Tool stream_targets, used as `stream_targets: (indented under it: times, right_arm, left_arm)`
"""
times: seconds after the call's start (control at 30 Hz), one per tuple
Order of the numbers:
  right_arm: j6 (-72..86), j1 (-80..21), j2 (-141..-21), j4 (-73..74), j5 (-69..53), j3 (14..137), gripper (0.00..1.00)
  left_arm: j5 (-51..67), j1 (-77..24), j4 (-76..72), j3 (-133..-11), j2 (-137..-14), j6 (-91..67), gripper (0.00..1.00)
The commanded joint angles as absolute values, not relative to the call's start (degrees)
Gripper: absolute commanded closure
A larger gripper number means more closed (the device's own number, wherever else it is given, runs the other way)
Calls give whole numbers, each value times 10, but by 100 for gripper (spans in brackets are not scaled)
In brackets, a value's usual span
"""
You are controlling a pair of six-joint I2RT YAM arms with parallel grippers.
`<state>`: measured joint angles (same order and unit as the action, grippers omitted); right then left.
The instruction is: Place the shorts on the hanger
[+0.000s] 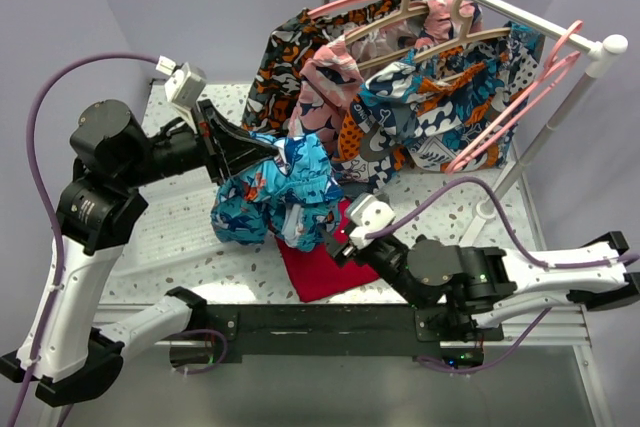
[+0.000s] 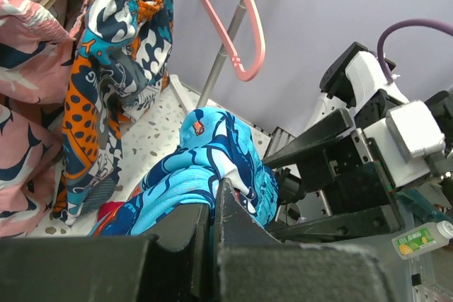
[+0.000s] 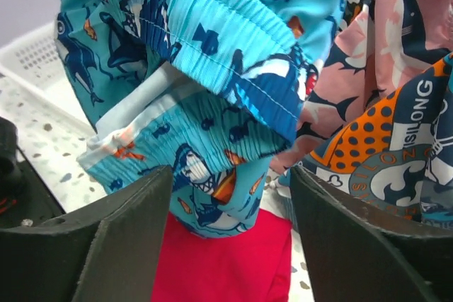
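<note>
Right gripper (image 3: 230,175) jaws stand wide, with the low bunch of the shorts (image 3: 212,47) just ahead in the gap, not pinched. Shorts hang mid-frame in the top view, long axis roughly vertical, upper end clamped in the left gripper (image 1: 262,147). Hanger (image 2: 245,74) hangs to the upper right, well apart.

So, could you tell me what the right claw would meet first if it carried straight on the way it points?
Most likely the shorts: their hanging fold sits just ahead of the right claw, with the red cloth underneath.
</note>
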<state>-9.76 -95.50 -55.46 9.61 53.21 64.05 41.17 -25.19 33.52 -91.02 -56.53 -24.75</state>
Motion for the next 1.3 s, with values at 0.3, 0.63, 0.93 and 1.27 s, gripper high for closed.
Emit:
stream_targets:
  times: [0.3, 0.63, 0.93, 1.27]
  right_arm:
    - [-47, -848, -554, 3, 468, 641, 52]
    - [-35, -847, -570, -24, 434, 642, 54]
    - [-4, -848, -578, 52, 557, 734, 100]
    - [27, -848, -648, 285, 655, 946, 100]
  left_arm:
    - [435, -256, 280, -889, -551, -265, 100]
    - [441, -257, 261, -874, -557, -272, 100]
    - [423, -257, 233, -814, -572, -272, 100]
    - [313, -307, 126, -708, -675, -287, 63]
